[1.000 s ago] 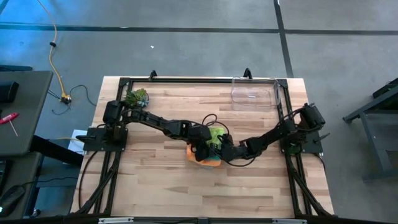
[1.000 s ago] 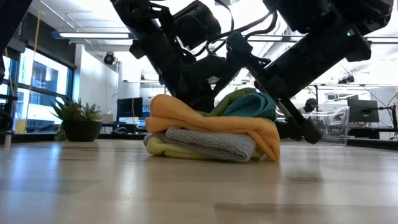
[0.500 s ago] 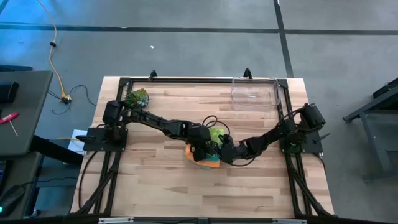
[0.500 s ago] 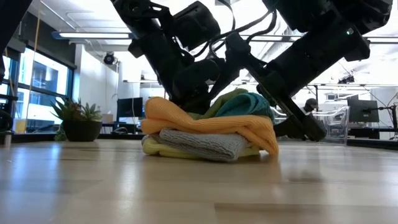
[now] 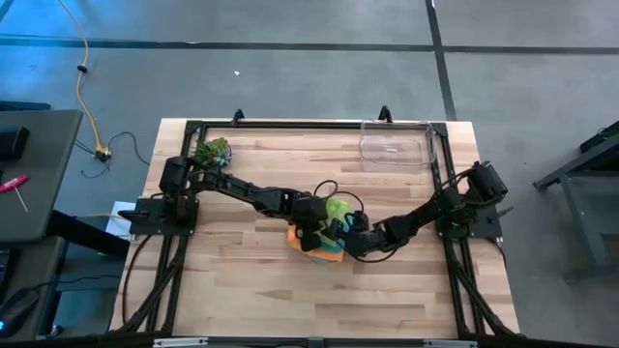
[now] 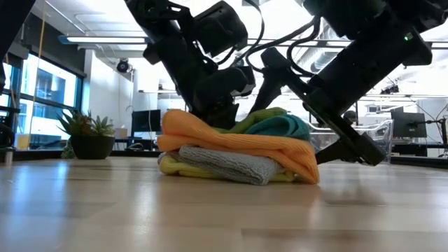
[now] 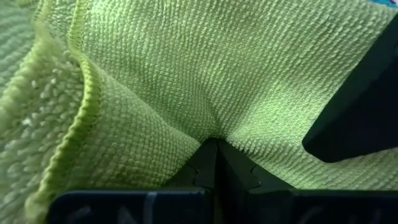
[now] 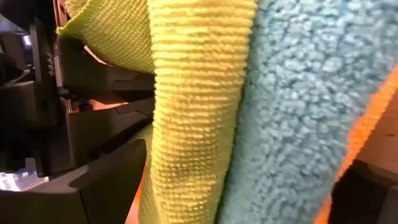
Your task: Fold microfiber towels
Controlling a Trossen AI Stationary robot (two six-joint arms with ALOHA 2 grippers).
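Five towels lie in one stack at mid-table. In the low view the yellow towel point(image 6: 170, 166) is at the bottom, then the grey point(image 6: 231, 162), the orange point(image 6: 231, 140), the teal point(image 6: 285, 126) and the lime green towel point(image 6: 260, 115) point(image 5: 337, 207) on top. My left gripper point(image 5: 316, 230) point(image 7: 211, 158) is over the stack's left part, shut on the lime towel. My right gripper point(image 5: 348, 240) point(image 8: 236, 186) is open at the stack's right side. Its fingers stand on either side of the lime point(image 8: 193, 93) and teal point(image 8: 298, 112) towels. My left gripper pinches a fold of the lime green towel point(image 7: 214, 127) between its two shut fingers; one layer or several, I cannot tell. A hemmed edge point(image 7: 84, 118) runs beside the hold. The towel lies on the stack. My right gripper: lime and teal cloth fills the gap between its open fingers point(image 8: 102, 180); whether they touch it, I cannot tell.
A clear plastic bin point(image 5: 395, 145) point(image 6: 374, 140) stands at the table's far right. A small green plant point(image 5: 213, 151) point(image 6: 87, 136) stands at the far left. Bare wood lies between the stack and the near edge.
My right arm has gone down and a little toward the table's right edge. The stack has slid slightly toward the table's left edge. The teal and lime towels on top now lie flatter, and the orange towel's right end hangs lower.
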